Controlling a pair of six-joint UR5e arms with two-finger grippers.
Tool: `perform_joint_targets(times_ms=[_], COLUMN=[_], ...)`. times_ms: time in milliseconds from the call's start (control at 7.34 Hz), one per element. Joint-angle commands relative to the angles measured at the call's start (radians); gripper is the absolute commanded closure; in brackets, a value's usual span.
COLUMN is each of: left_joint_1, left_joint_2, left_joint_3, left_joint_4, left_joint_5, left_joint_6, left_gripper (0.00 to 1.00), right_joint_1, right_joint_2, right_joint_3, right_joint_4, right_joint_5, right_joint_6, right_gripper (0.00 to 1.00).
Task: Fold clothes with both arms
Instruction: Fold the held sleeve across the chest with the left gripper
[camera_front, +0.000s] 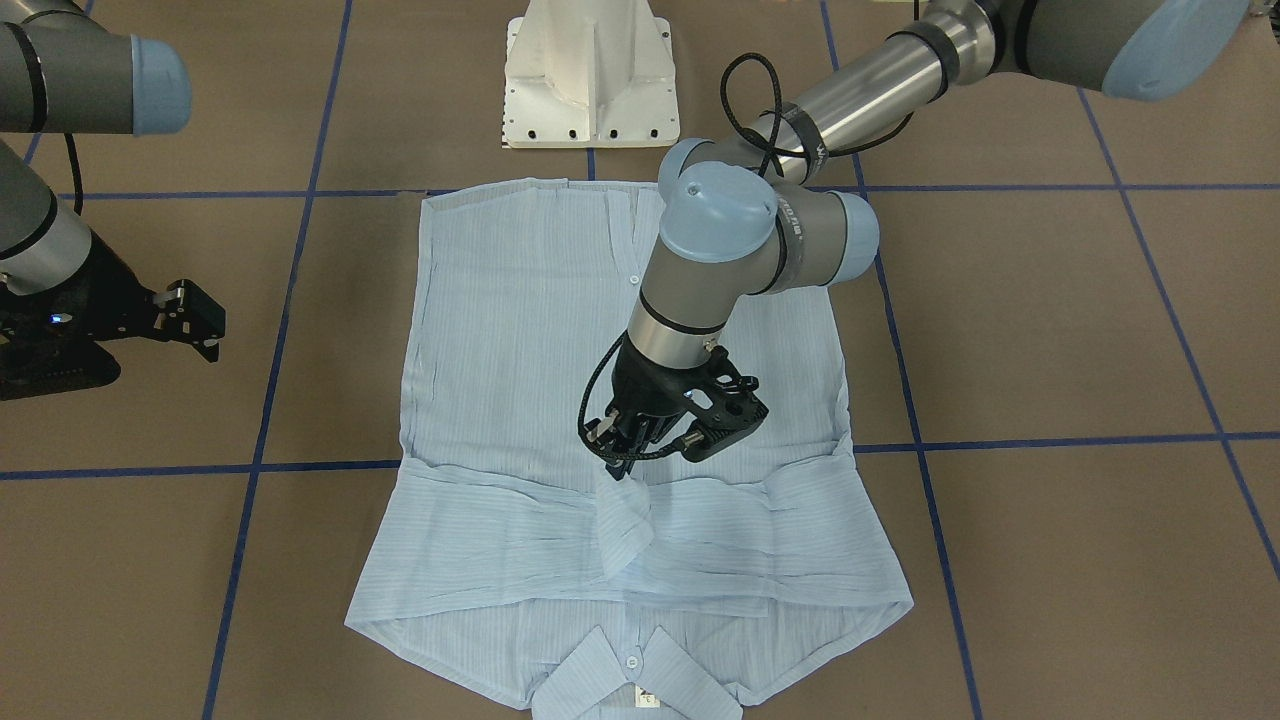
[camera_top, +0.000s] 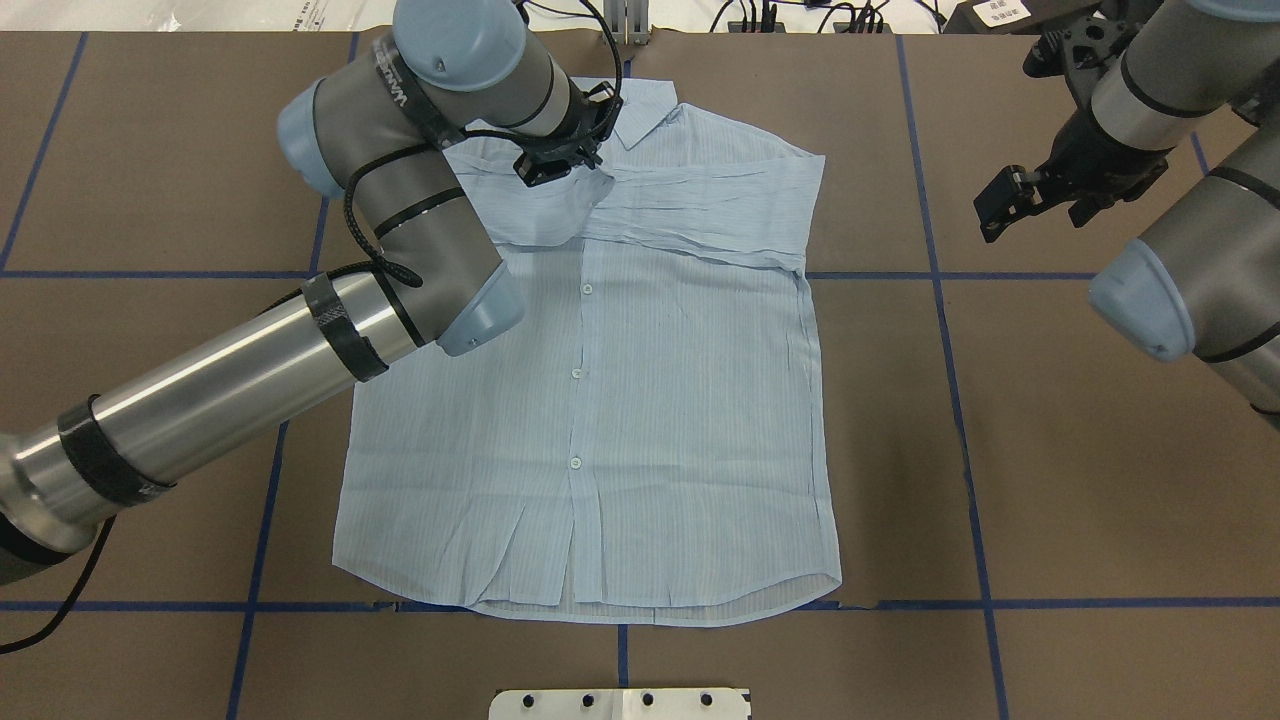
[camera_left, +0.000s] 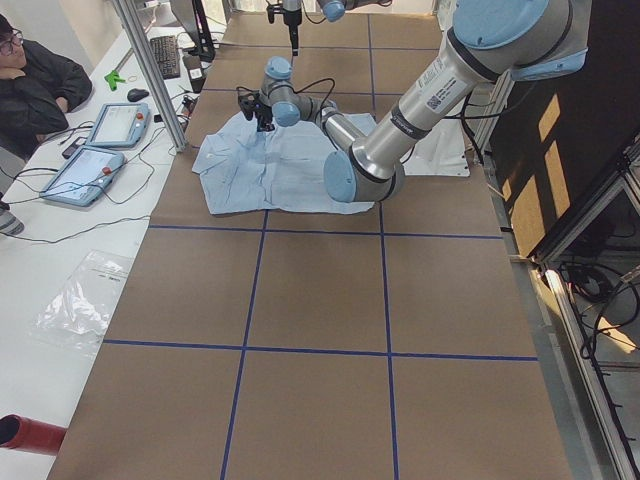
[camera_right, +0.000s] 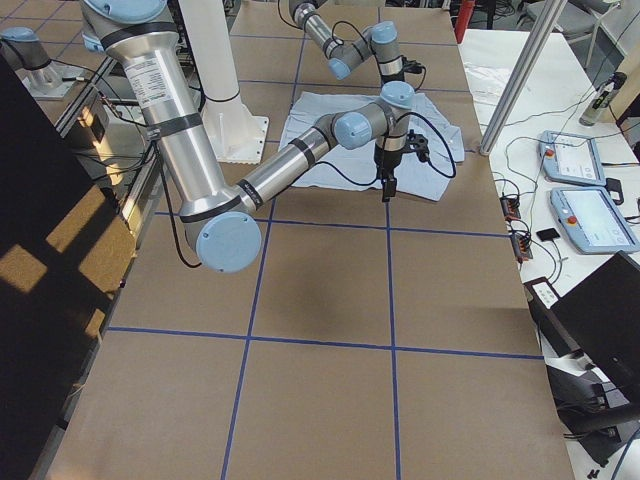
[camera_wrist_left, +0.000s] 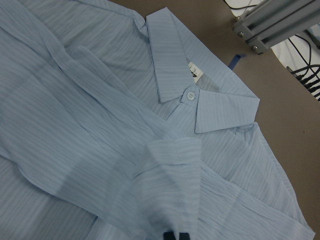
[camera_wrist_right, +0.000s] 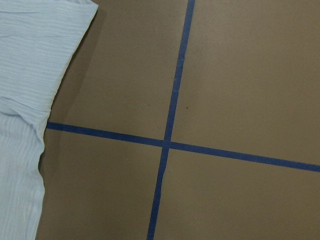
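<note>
Left gripper (camera_front: 620, 462) clamped on the cuff (camera_wrist_left: 170, 165) of the striped shirt (camera_front: 520, 330) — right gripper (camera_front: 200, 322) well apart from it, fingers apart.

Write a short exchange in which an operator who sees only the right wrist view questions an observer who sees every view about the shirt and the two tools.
Operator: I see only an edge of the shirt and blue tape lines. Where is the left tool?
Observer: It is down over the shirt's chest, shut on a sleeve cuff that is folded across it.
Operator: And the right tool, the one on my arm?
Observer: It hangs open beside the shirt, off the cloth, holding nothing.
</note>
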Motion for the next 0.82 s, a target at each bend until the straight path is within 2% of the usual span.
perform_joint_targets(times_ms=[0,136,273,681], left_joint_1=[0.092,0.112,0.114,0.105], left_joint_2=[-0.104,-0.129,-0.117,-0.079], left_joint_3=[0.095,0.101,0.103,0.097], left_joint_4=[-0.044,-0.119,-0.171,-0.173], left_joint_5=[0.078,0.084,0.087,0.087], left_joint_6=[-0.065,-0.061,-0.055,0.02], left_gripper=[0.91,0.01,0.0,0.0], right_joint_1=[0.0,-0.001,-0.001,-0.001], right_joint_2=[0.001,0.004,0.006,0.007], right_joint_3=[-0.001,-0.001,-0.001,0.001], right_joint_4=[-0.001,-0.001,0.0,0.008], right_joint_5=[0.0,0.002,0.009,0.011], right_joint_6=[0.001,0.001,0.001,0.003], right_gripper=[0.0,0.0,0.0,0.0])
